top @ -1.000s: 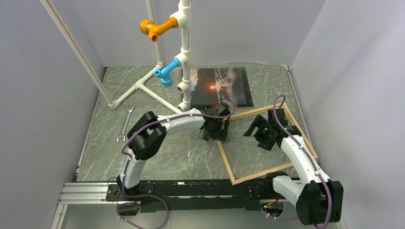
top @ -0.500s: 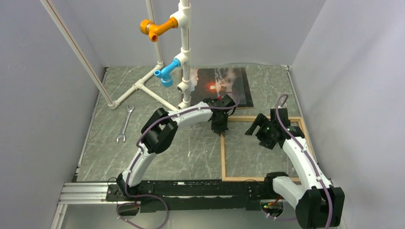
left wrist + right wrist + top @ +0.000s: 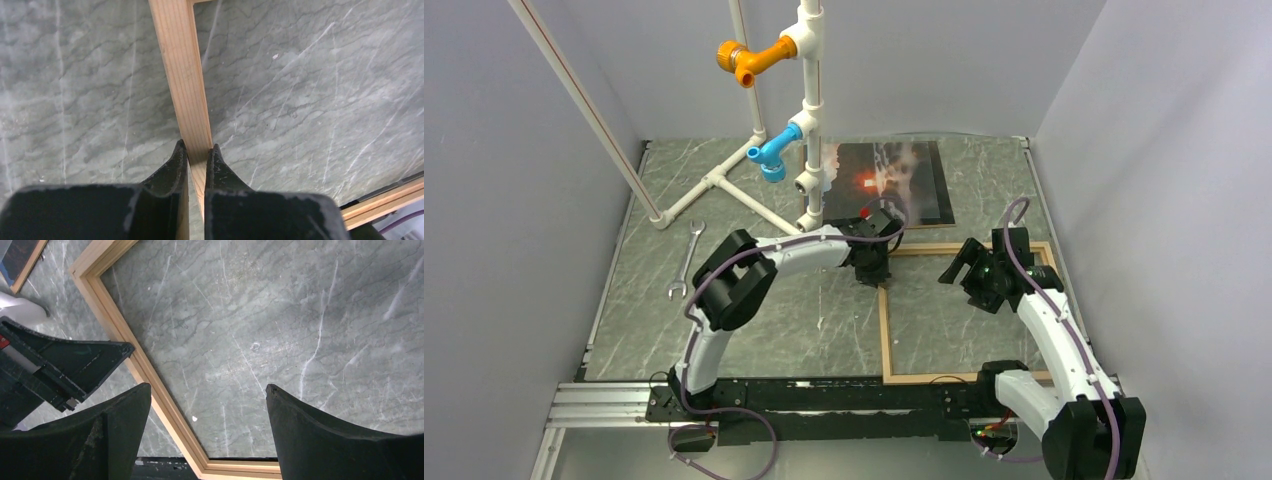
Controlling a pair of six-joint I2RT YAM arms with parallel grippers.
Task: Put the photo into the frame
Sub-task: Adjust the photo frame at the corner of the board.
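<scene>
We count one photo (image 3: 879,180). It lies face up and flat on the far part of the table (image 3: 774,320), its orange glow near the middle of the dark print. Its left edge is hidden behind an upright white pipe. The photo is outside the frame, just beyond the frame's far strip and not touching it as far as we can tell.

We count one frame (image 3: 944,378), a rectangle of thin light wood lying flat on the table's right half, its sides roughly square to the table edges. Inside it we see only the grey marbled tabletop.

There are two grippers. The left gripper (image 3: 871,272) sits at the frame's far left corner. In its wrist view, its fingers are closed on the left wooden strip (image 3: 182,75), one fingertip against each side of the wood (image 3: 196,150). The right gripper (image 3: 977,272) hangs over the far part of the frame's inside. Its fingers stand wide apart with nothing between them (image 3: 207,390), and its wrist view shows bare tabletop below and the frame's corner (image 3: 125,340) to one side.

Further out we see one pipe stand (image 3: 809,120) of white tubes on the far left of the table. It carries two coloured fittings, one orange (image 3: 744,58) and one blue (image 3: 772,155). One wrench (image 3: 686,262) lies flat near the table's left edge, well apart from the frame.
</scene>
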